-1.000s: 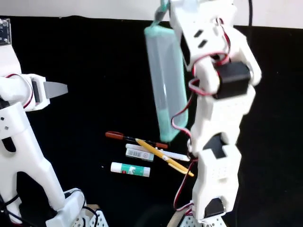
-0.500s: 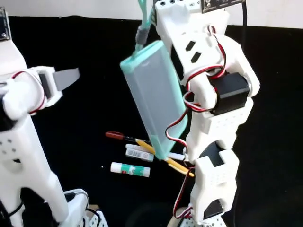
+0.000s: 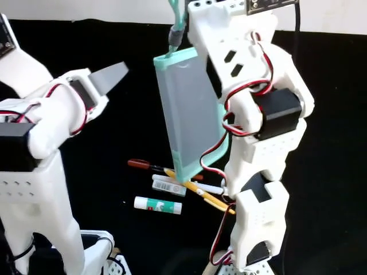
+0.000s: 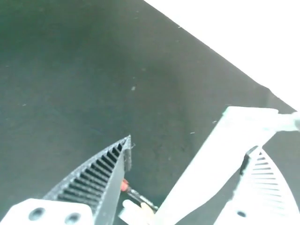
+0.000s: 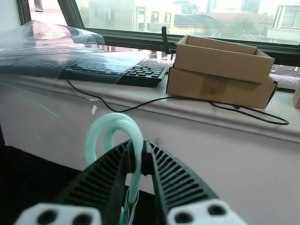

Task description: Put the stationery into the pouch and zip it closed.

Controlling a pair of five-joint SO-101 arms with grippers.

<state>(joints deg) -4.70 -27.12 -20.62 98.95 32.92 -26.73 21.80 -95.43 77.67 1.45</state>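
The mint-green pouch (image 3: 192, 114) is held in the air above the black table (image 3: 332, 172), hung by its looped strap (image 5: 112, 136), on which the right gripper (image 5: 136, 159) is clamped, the ribbed fingers pressed together around the loop. The pouch is tilted, its lower corner poised just over the stationery. The left gripper (image 4: 192, 145) is raised beside the pouch with its fingers spread apart; in the left wrist view the pouch is seen between them, nearer the far finger, while in the high view a gap is seen between the fingertip and the pouch's upper edge. On the table a red-capped pen (image 3: 140, 164), a yellow pencil (image 3: 200, 192), a white labelled stick (image 3: 168, 185) and a glue stick (image 3: 157, 204) are gathered together, outside the pouch.
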